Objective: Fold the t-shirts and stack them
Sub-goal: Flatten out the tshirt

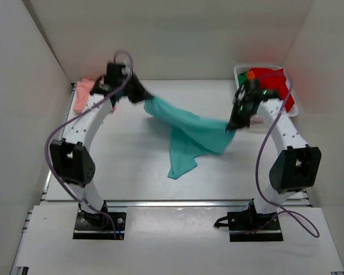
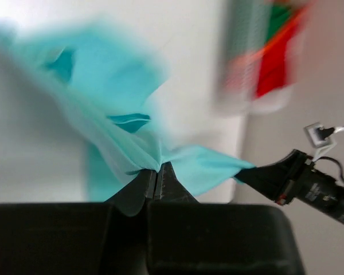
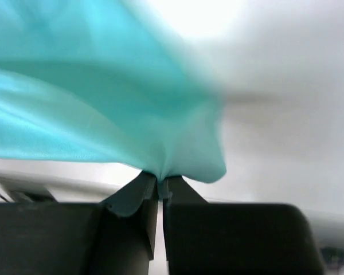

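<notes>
Both pairs of jaws are pinched shut on cloth: the left gripper [image 2: 157, 172] nips a bunch of the teal t-shirt [image 1: 189, 134] right at its tips, and the right gripper [image 3: 159, 180] bites another edge the same way. The shirt is slung between them, its slack drooping below the jaws toward the table (spread out, I'd guess, to find its shape before folding). Beyond the left jaws a salmon pink t-shirt [image 1: 83, 94] lies by the wall, and just behind the right jaws the white basket [image 1: 239, 70] holds a red t-shirt [image 1: 278, 83] not yet folded.

A robotics lab cell. White panels [image 1: 23, 86] box in a white table [image 1: 132, 177]. 2 arms [image 1: 83, 134] are bolted at the frame's bottom.
</notes>
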Robot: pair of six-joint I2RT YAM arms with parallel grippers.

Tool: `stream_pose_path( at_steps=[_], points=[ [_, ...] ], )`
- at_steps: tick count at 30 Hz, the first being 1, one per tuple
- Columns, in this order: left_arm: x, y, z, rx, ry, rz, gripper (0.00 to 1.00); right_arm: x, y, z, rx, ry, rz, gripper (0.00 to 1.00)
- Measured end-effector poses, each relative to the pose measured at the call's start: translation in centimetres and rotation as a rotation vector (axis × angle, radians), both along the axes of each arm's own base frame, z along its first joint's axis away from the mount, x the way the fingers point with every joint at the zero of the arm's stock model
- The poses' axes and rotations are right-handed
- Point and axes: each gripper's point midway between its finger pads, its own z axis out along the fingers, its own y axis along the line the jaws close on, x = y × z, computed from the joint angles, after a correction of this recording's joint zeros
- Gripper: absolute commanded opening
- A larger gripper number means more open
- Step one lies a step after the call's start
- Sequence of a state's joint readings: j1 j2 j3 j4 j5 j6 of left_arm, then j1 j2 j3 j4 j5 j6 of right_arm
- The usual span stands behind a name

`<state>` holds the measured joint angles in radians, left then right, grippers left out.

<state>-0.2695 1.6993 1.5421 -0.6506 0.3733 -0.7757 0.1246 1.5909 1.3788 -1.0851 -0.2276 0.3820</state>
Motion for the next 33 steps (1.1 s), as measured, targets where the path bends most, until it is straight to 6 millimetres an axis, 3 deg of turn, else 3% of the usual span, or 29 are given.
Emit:
stream_pose_path(
  at_steps=[2,4,5,6,7,9,14,22,25,29,31,33],
  points=[
    [6.0,0.1,9.1,-0.087,-0.211,0.042,0.00,7.9,-0.7,7.6,0.029,-0.255,-0.027,0.00],
    [9.7,0.6,17.8,-0.198,-0.398,0.058,0.00,13.7,-1.4,15.1,0.055,-0.479,-0.042,0.00],
    [10.6,0.9,22.1,-0.257,-0.500,0.058,0.00,15.5,-1.6,18.2,0.070,-0.574,-0.045,0.00],
    [10.7,1.3,25.1,-0.319,-0.565,0.051,0.00,17.1,-1.8,21.8,0.092,-0.694,-0.046,0.00],
    [10.4,1.8,27.3,-0.367,-0.606,0.042,0.00,17.4,-1.8,23.7,0.104,-0.759,-0.043,0.00],
    [9.3,2.7,29.0,-0.408,-0.634,0.033,0.00,15.9,-1.4,26.1,0.120,-0.836,-0.022,0.00],
    [6.8,4.1,28.5,-0.411,-0.615,0.034,0.00,10.2,1.9,27.2,0.107,-0.900,0.090,0.00],
    [4.6,6.4,32.3,-0.395,-0.719,0.029,0.00,8.2,2.0,34.7,0.043,-1.203,0.131,0.01],
    [2.6,7.6,34.6,-0.369,-0.794,0.057,0.00,5.9,3.2,37.5,0.059,-1.326,0.168,0.00],
    [-1.8,11.2,38.6,-0.311,-0.928,0.168,0.00,1.5,5.4,40.9,0.119,-1.463,0.246,0.00],
    [-4.3,13.0,41.2,-0.259,-1.026,0.253,0.00,-0.7,7.5,41.9,0.177,-1.507,0.310,0.00],
    [-7.4,14.1,44.0,-0.225,-1.127,0.342,0.00,-2.5,9.7,41.4,0.233,-1.511,0.375,0.00]
  ],
)
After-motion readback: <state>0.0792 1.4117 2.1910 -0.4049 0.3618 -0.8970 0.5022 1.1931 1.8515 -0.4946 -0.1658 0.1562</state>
